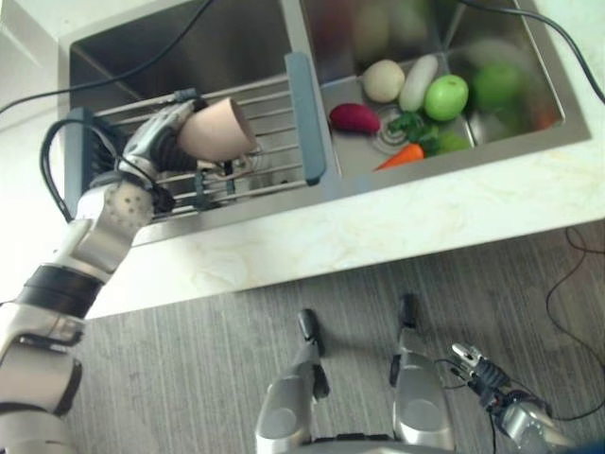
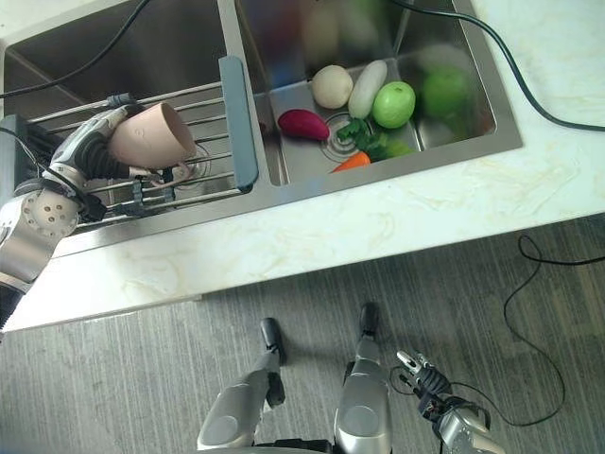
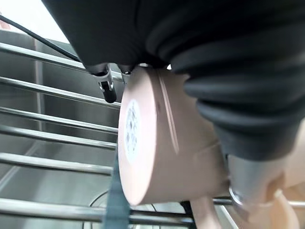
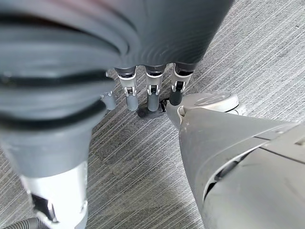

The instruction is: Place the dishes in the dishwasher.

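Nearest, low on the right over the grey floor (image 1: 189,378), the right hand (image 1: 480,374) hangs with fingers relaxed, holding nothing. Past the pale counter (image 1: 378,227), the left hand (image 1: 175,128) is open around a pink cup (image 1: 216,128), tilted on its side, over the wire rack (image 1: 274,132) across the left sink basin. The right basin (image 1: 529,123) holds a carrot (image 1: 402,157), a green apple (image 1: 446,96) and other vegetables.

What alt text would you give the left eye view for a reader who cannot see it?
The left hand is open around a pink cup tipped on its side above the wire rack over the left sink basin. The right basin holds vegetables; the right hand hangs low over the floor.
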Controlling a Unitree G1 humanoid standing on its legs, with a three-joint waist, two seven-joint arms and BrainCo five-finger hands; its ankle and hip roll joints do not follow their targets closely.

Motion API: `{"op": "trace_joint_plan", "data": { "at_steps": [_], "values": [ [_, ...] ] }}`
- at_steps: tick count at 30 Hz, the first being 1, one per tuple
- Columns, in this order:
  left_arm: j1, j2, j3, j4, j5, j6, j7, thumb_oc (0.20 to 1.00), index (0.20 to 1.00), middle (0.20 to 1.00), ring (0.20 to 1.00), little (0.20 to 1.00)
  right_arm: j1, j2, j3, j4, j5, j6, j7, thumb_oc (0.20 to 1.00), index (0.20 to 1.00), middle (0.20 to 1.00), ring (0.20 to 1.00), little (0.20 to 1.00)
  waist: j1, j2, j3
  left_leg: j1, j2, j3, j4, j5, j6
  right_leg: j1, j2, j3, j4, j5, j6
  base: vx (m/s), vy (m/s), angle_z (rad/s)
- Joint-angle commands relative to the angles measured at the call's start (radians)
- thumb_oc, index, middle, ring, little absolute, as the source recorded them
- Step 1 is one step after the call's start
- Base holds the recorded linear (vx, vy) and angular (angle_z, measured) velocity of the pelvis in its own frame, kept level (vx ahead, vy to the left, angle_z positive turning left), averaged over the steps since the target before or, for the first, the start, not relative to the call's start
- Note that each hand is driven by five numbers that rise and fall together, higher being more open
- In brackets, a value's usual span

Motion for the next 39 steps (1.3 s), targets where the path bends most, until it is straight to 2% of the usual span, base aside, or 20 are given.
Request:
{"op": "trace_joint_plan", "data": {
  "at_steps": [1,4,5,6,8,11,21,25,30,36,39],
  "values": [
    [-0.083,0.041,-0.012,0.037,0.040,-0.004,-0.035,1.000,1.000,1.000,1.000,1.000,-0.010,0.010,-0.020,-0.006,0.043,-0.010,0.010,1.000,1.000,1.000,1.000,1.000,-0.010,-0.012,-0.003,-0.041,-0.003,0.013,0.078,-0.099,-0.009,-0.105,-0.025,0.069,0.180,-0.107,0.064,0.00,0.000,0.00],
    [-0.089,0.042,-0.028,0.030,0.054,0.021,-0.070,1.000,1.000,1.000,1.000,1.000,-0.013,0.008,-0.021,-0.002,0.044,-0.014,0.011,1.000,1.000,1.000,1.000,1.000,-0.012,-0.008,-0.002,-0.040,-0.002,0.015,0.078,-0.098,-0.011,-0.105,-0.028,0.067,0.179,-0.104,0.066,0.00,0.000,0.00],
    [-0.091,0.043,-0.031,0.030,0.060,0.023,-0.080,0.931,0.931,0.931,0.931,0.931,-0.014,0.007,-0.020,-0.003,0.045,-0.012,0.009,1.000,1.000,1.000,1.000,1.000,-0.012,-0.007,-0.002,-0.040,-0.003,0.016,0.078,-0.098,-0.011,-0.105,-0.029,0.066,0.178,-0.104,0.067,0.00,0.000,0.00],
    [-0.099,0.044,-0.043,0.032,0.075,0.034,-0.102,0.200,0.200,0.200,0.200,0.200,-0.017,0.003,-0.020,-0.002,0.048,-0.009,0.008,1.000,1.000,1.000,1.000,1.000,-0.014,-0.005,-0.001,-0.040,-0.002,0.018,0.078,-0.098,-0.012,-0.104,-0.031,0.066,0.176,-0.103,0.067,0.00,0.000,0.00],
    [-0.119,0.051,-0.073,0.033,0.107,0.058,-0.158,0.200,0.200,0.200,0.200,0.200,-0.022,-0.002,-0.024,0.001,0.056,-0.010,0.008,1.000,1.000,1.000,1.000,1.000,-0.018,-0.002,0.000,-0.042,-0.002,0.019,0.080,-0.098,-0.013,-0.107,-0.031,0.067,0.176,-0.102,0.067,0.00,0.000,0.00],
    [-0.131,0.057,-0.104,0.037,0.153,0.056,-0.211,0.200,0.200,0.200,0.200,0.200,-0.028,-0.008,-0.027,0.000,0.059,-0.008,0.005,1.000,1.000,1.000,1.000,1.000,-0.020,0.000,0.002,-0.043,-0.001,0.020,0.079,-0.098,-0.014,-0.109,-0.031,0.067,0.174,-0.100,0.068,-0.02,-0.004,-0.04],
    [-0.190,0.068,-0.177,0.028,0.173,0.039,-0.266,0.200,0.200,0.200,0.200,0.200,-0.035,-0.015,-0.029,0.016,0.070,-0.021,0.016,1.000,1.000,1.000,1.000,1.000,-0.025,0.004,0.000,-0.038,-0.001,0.028,0.078,-0.099,-0.014,-0.103,-0.034,0.060,0.166,-0.098,0.070,0.00,0.000,0.00],
    [-0.174,0.073,-0.170,0.017,0.156,0.038,-0.246,0.200,0.200,0.200,0.200,0.200,-0.029,-0.011,-0.030,0.020,0.067,-0.028,0.015,1.000,1.000,1.000,1.000,1.000,-0.022,0.005,-0.008,-0.032,-0.003,0.025,0.078,-0.103,-0.013,-0.094,-0.034,0.059,0.164,-0.101,0.068,0.00,0.000,0.00],
    [-0.121,0.092,-0.113,-0.018,0.146,0.038,-0.183,0.200,0.200,0.200,0.200,0.200,-0.001,0.003,-0.044,0.027,0.048,-0.036,0.009,1.000,1.000,1.000,1.000,1.000,-0.012,0.010,-0.041,-0.003,-0.014,0.017,0.076,-0.114,-0.009,-0.054,-0.034,0.047,0.151,-0.111,0.068,0.01,-0.006,0.00],
    [0.013,0.135,0.019,-0.074,0.168,0.032,-0.136,0.200,0.200,0.200,0.200,0.200,0.043,0.025,-0.066,0.048,0.034,-0.025,-0.015,1.000,1.000,1.000,1.000,1.000,0.014,0.028,-0.124,0.070,-0.020,0.019,0.070,-0.134,-0.007,0.054,-0.038,-0.002,0.112,-0.129,0.068,0.04,-0.027,0.12],
    [0.070,0.155,0.080,-0.090,0.191,0.086,-0.076,0.200,0.200,0.200,0.200,0.200,0.060,0.033,-0.075,0.052,0.026,-0.019,-0.021,1.000,1.000,1.000,1.000,1.000,0.022,0.036,-0.156,0.097,-0.021,0.023,0.070,-0.140,-0.005,0.093,-0.041,-0.026,0.106,-0.138,0.068,0.03,-0.020,0.15]
  ]
}}
